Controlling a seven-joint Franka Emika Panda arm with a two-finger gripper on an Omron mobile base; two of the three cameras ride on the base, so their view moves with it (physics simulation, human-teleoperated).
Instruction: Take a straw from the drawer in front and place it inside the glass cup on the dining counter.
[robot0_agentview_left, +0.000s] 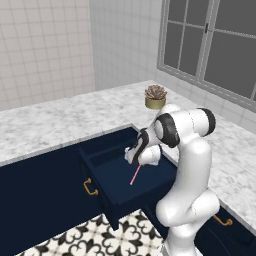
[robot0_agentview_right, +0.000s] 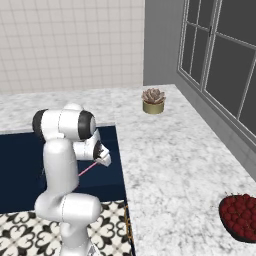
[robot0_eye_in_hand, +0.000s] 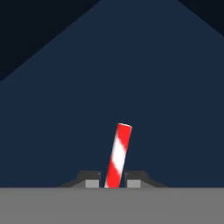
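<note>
The dark navy drawer (robot0_agentview_left: 107, 165) stands pulled open below the marble dining counter (robot0_agentview_left: 60, 120). My gripper (robot0_agentview_left: 138, 164) reaches down into it and is shut on the red-and-white striped straw (robot0_agentview_left: 135, 175). In the hand view the straw (robot0_eye_in_hand: 118, 154) rises tilted between the two fingertips (robot0_eye_in_hand: 92, 180), against the drawer's navy floor (robot0_eye_in_hand: 131, 78). From the right base view the straw (robot0_agentview_right: 86, 170) pokes out to the left of the hand (robot0_agentview_right: 102, 156). The glass cup is out of view.
A small potted succulent (robot0_agentview_left: 155, 96) sits on the counter behind the drawer. A dark bowl of red fruit (robot0_agentview_right: 241, 214) rests at the counter's near right. The drawer has a gold handle (robot0_agentview_left: 90, 188). Patterned floor tiles (robot0_agentview_left: 85, 237) lie below.
</note>
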